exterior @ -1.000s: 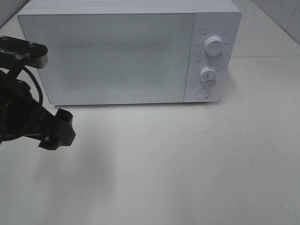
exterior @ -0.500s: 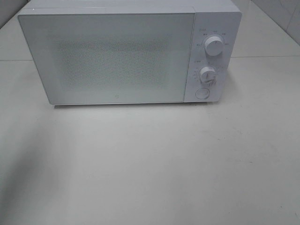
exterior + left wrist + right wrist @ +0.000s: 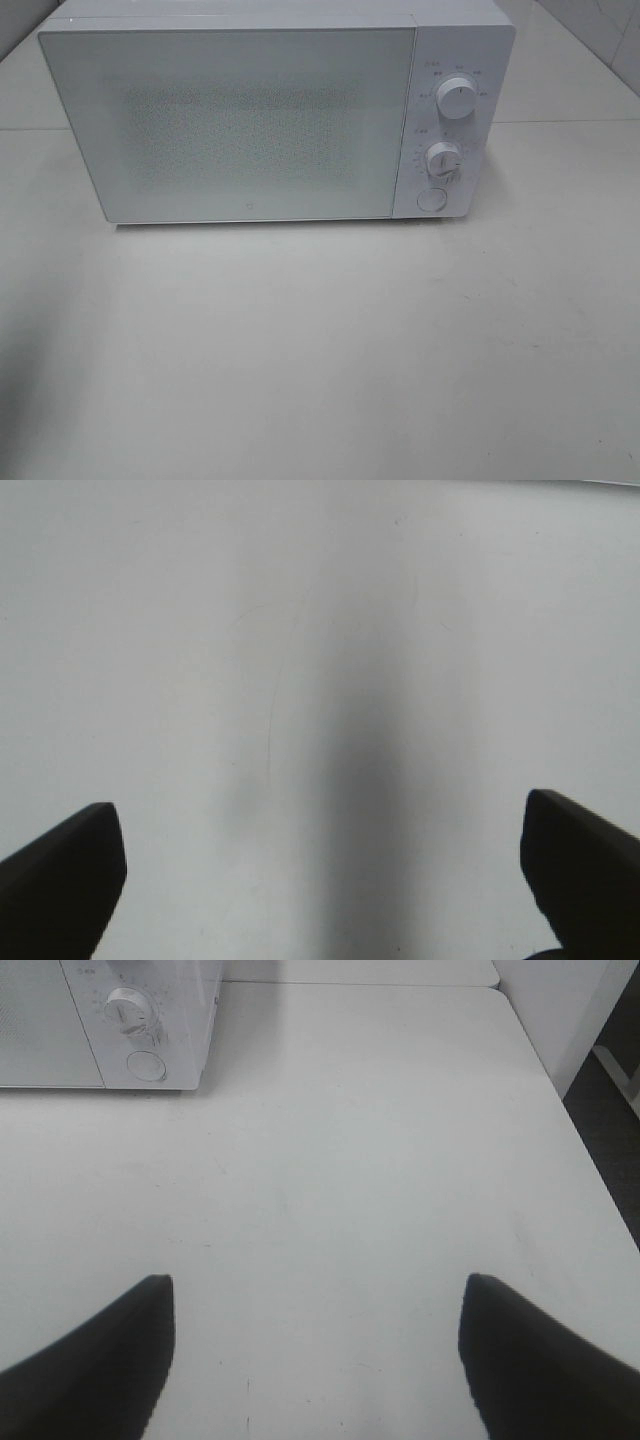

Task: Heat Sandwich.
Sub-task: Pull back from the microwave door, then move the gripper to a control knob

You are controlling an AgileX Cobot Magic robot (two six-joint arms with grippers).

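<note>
The sandwich is out of view in every frame. A white microwave stands at the back of the table with its door shut; two white knobs and a round button sit on its right panel. Neither arm shows in the exterior high view. In the left wrist view my left gripper is open over bare white table, with nothing between its dark fingers. My right gripper is open too, empty above the table, to the right of the microwave.
The white table stretches in front of the microwave. Its right edge drops off to a dark floor, and a white panel stands past the far right corner.
The left arm, which stood at the left of the exterior high view a second ago, has withdrawn out of that view. The microwave has not changed.
</note>
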